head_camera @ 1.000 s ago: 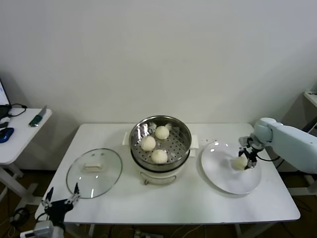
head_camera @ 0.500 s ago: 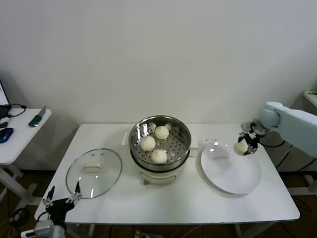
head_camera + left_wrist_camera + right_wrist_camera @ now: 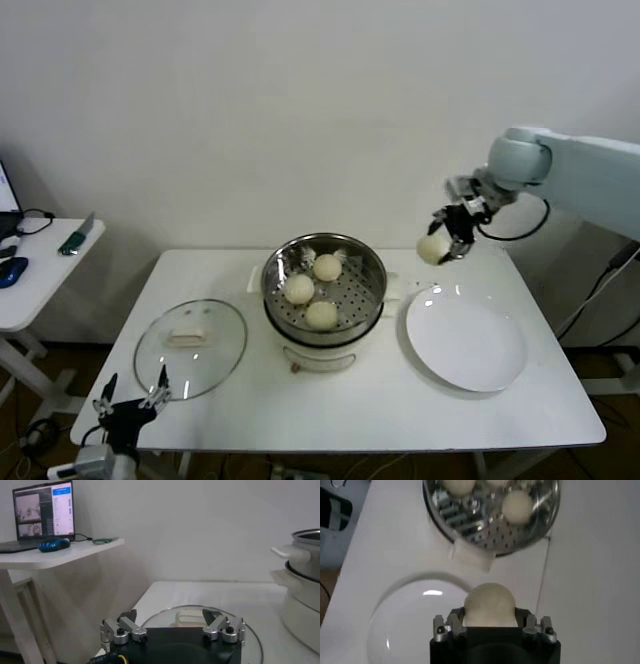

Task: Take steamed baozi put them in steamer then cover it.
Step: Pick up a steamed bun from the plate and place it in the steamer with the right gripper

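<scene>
My right gripper is shut on a cream-white baozi and holds it in the air, above the table between the steamer and the white plate. The wrist view shows the bun clamped between the fingers. The steel steamer on its white pot base holds three baozi. The glass cover with its white handle lies flat on the table at the left; it also shows in the left wrist view. My left gripper is open and empty, low at the table's front left edge.
An empty white plate lies right of the steamer. A side table at the far left carries a laptop, a blue mouse and cables. A wall stands behind the table.
My right gripper has lifted the baozi off the white plate and carried it up and left, toward the steamer. The left gripper has barely moved.
</scene>
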### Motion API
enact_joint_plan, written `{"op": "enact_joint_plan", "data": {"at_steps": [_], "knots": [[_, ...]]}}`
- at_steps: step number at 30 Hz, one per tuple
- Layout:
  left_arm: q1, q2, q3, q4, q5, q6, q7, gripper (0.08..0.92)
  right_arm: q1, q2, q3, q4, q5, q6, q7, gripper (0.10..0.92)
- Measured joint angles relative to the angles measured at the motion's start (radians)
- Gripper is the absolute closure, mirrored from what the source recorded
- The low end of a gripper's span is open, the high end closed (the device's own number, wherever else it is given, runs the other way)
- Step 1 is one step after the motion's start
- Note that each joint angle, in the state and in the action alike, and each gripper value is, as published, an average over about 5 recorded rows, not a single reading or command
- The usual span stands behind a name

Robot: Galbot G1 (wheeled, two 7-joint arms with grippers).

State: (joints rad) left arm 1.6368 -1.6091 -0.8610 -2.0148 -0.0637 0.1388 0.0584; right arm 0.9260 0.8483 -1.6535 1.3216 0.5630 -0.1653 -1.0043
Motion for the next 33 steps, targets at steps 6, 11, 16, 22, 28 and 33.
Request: {"op": "enact_joint_plan", "data": {"at_steps": [6, 11, 16, 22, 28, 33], "knots": [[0.003, 0.000, -0.008, -0.004, -0.004, 0.000, 0.002, 0.177, 0.031, 0.091, 0.002, 0.042, 0.094, -0.045, 0.026, 0.353], [0.001, 0.000, -0.017, 0.000, -0.008, 0.000, 0.002, 0.177, 0.003, 0.164, 0.012, 0.046, 0.120, -0.069, 0.050, 0.353], [-0.006, 0.000, -0.026, 0.007, -0.008, 0.001, 0.003, 0.177, -0.051, 0.231, 0.019, 0.016, 0.108, -0.078, 0.067, 0.355], [-0.012, 0.000, -0.035, 0.016, -0.009, 0.002, 0.003, 0.177, -0.126, 0.299, 0.034, -0.045, 0.070, -0.080, 0.077, 0.355], [-0.015, 0.004, -0.043, 0.024, -0.014, 0.001, 0.003, 0.177, -0.191, 0.340, 0.037, -0.092, 0.034, -0.084, 0.086, 0.354], [-0.020, 0.009, -0.044, 0.029, -0.016, 0.001, 0.003, 0.177, -0.224, 0.357, 0.035, -0.121, 0.012, -0.085, 0.088, 0.354]]}}
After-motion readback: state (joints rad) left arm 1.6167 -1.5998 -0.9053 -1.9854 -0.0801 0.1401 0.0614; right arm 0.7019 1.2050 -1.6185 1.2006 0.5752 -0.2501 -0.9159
